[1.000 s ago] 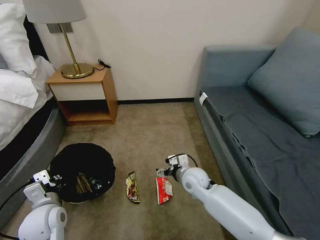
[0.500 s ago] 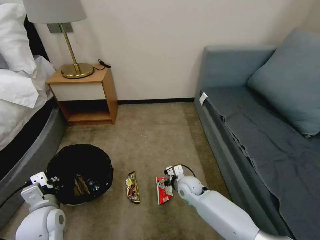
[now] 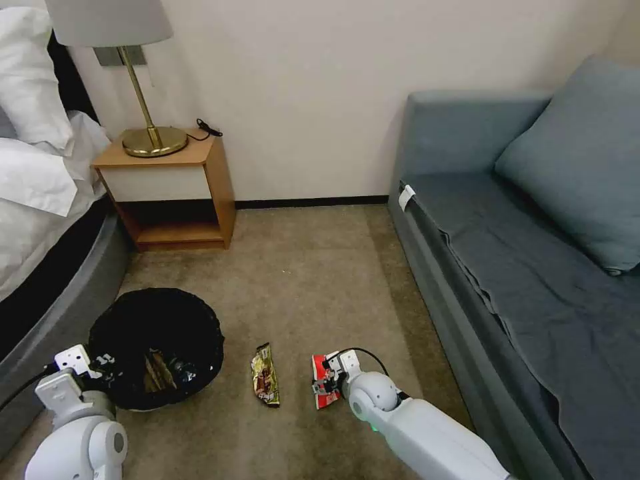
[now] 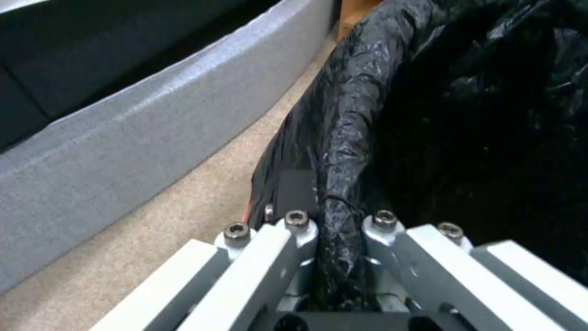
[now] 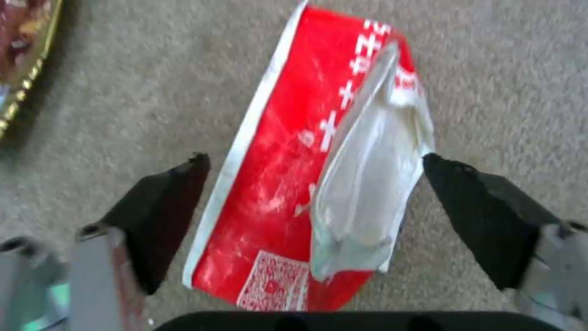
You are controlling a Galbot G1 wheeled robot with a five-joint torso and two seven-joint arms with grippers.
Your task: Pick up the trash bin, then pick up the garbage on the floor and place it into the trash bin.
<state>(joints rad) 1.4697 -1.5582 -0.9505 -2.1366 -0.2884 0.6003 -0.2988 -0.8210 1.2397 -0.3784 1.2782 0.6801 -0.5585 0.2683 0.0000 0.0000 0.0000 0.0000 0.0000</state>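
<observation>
Nothing can be read for certain. The red-white packet (image 5: pixel 294 184) carries a row of white characters along one edge and a square printed code patch, both too blurred to make out.

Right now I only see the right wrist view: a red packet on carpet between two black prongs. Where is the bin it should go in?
Observer: The trash bin is off to the robot's left of that red-white packet, next to the bed's grey base.
Operator: Is anything holding it?
Observer: Yes. The left tool is shut on its bag-lined rim, on the side nearest the robot.
Operator: Is there anything in it already?
Observer: A tan scrap lies at the bottom, against the black bag.
</observation>
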